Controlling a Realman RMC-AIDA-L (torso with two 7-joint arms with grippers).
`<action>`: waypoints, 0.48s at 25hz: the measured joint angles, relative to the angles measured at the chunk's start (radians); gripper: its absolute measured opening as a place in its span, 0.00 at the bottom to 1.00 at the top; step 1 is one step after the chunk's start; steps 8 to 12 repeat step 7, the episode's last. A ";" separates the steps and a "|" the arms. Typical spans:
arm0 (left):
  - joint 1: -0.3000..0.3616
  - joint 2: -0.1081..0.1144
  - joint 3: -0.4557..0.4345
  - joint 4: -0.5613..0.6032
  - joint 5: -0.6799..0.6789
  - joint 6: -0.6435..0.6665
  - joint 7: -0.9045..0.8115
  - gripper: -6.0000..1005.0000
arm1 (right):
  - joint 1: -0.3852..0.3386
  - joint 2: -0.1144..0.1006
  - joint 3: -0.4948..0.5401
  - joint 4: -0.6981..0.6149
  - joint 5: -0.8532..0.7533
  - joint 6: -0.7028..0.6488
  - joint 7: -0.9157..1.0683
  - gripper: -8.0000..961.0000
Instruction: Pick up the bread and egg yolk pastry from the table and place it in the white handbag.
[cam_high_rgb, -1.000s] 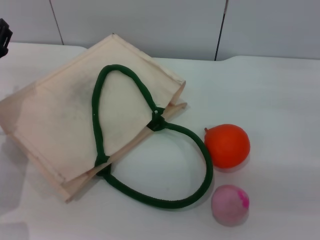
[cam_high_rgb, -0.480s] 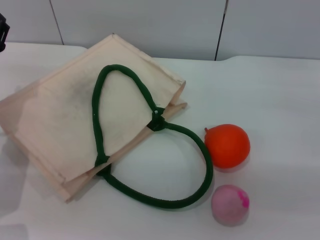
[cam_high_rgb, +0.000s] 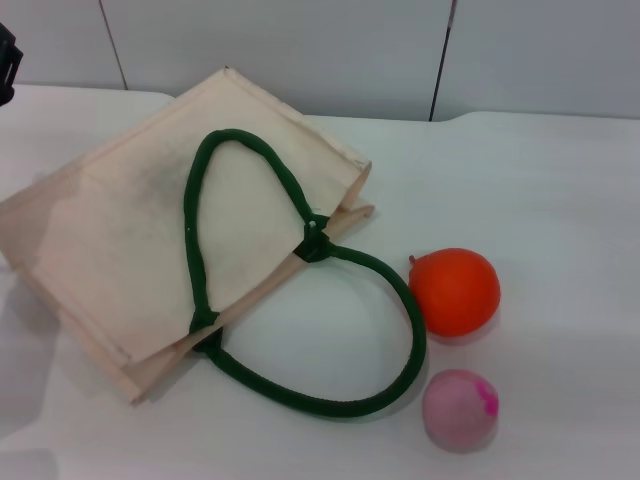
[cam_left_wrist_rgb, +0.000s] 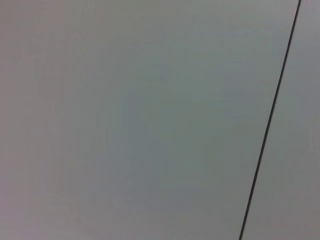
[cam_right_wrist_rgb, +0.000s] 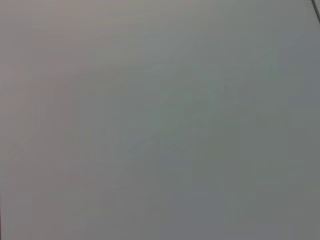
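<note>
Bread and egg yolk pastry are nowhere to be seen on the white table (cam_high_rgb: 560, 180); they may already lie inside the bag, though the pictures cannot confirm that. The large flat cream-beige cloth handbag (cam_high_rgb: 120, 230) lies on its side at the robot's left, its mouth facing the middle of the table, one dark green rope handle (cam_high_rgb: 235, 150) draped over its upper face and the other looping out across the tabletop. Just beside that outer loop sit a round orange toy fruit (cam_high_rgb: 455, 290) and, nearer the robot, a mauve egg-shaped ball with a pink top (cam_high_rgb: 460, 408); neither belongs to the task.

Judging by its slack folds, the bag is light and limp and would collapse if lifted by the cloth; the thick rope handles look like the surest hold.

At the far left edge of the head view a dark piece of the left gripper (cam_high_rgb: 6, 62) shows, well apart from the bag; whether it is parted or closed I cannot tell. The right gripper is out of sight, and both wrist views show only bare grey wall.
</note>
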 joint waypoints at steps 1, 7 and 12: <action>0.000 0.000 0.000 0.000 0.000 0.000 0.000 0.77 | 0.000 0.000 0.000 0.000 0.000 0.000 0.000 0.90; 0.000 0.000 0.004 0.000 0.000 -0.001 -0.002 0.77 | 0.000 0.000 0.000 0.000 0.000 0.000 0.000 0.90; 0.000 0.000 0.004 0.000 0.000 -0.001 -0.002 0.77 | 0.000 0.000 0.000 0.000 0.000 0.000 0.000 0.90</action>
